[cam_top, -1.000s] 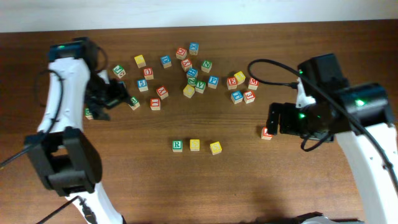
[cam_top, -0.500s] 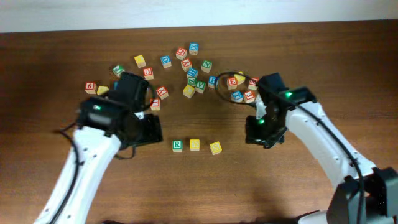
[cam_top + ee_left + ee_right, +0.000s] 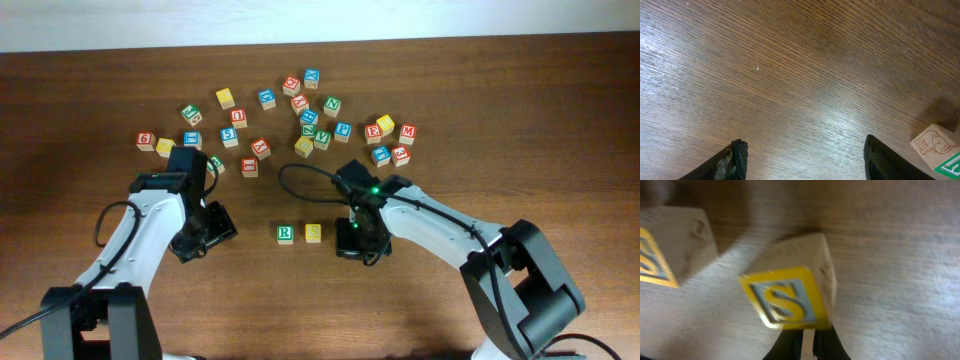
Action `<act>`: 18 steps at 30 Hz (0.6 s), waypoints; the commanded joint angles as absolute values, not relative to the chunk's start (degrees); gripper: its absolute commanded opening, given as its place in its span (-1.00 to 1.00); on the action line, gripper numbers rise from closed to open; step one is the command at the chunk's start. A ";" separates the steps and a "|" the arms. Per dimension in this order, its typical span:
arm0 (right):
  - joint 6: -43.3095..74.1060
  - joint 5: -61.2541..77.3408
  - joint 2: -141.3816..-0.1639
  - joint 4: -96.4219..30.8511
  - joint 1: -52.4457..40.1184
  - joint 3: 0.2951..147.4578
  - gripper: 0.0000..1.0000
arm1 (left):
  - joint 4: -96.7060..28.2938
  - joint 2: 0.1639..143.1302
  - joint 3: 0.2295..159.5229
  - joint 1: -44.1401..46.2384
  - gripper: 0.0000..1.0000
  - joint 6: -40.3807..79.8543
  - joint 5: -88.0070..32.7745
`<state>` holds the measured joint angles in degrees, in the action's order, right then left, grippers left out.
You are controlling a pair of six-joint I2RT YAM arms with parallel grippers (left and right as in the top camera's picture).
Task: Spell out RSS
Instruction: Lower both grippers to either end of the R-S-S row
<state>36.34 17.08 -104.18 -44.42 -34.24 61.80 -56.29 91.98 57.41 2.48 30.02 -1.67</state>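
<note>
A green R block (image 3: pixel 285 233) and a yellow S block (image 3: pixel 313 232) stand side by side at the table's middle front. My right gripper (image 3: pixel 352 240) hangs just right of them and hides what lies beneath it in the overhead view. In the right wrist view its fingers (image 3: pixel 826 342) are shut, and the gripper (image 3: pixel 807 342) has its tips against the near edge of a second yellow S block (image 3: pixel 787 297), with nothing between them. The first S block (image 3: pixel 662 250) lies to the left. My left gripper (image 3: pixel 203 233) (image 3: pixel 805 150) stands open over bare wood.
Several loose letter blocks (image 3: pixel 310 125) are scattered across the back of the table, from a red one (image 3: pixel 146 141) at the left to a red M (image 3: pixel 407 133) at the right. A block with an elephant drawing (image 3: pixel 935 144) lies just right of my left gripper.
My right gripper has shut and moved left from the table's right side to the yellow block right of the row. The left arm has come down toward the front left.
</note>
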 commanded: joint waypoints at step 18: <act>26.55 18.37 -96.90 -54.89 -19.97 65.47 -0.92 | -51.72 98.94 57.08 11.60 -1.00 27.35 -4.78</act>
<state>28.40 23.75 -97.54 -54.06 -23.35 65.06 -53.80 94.50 57.36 8.84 27.68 -3.20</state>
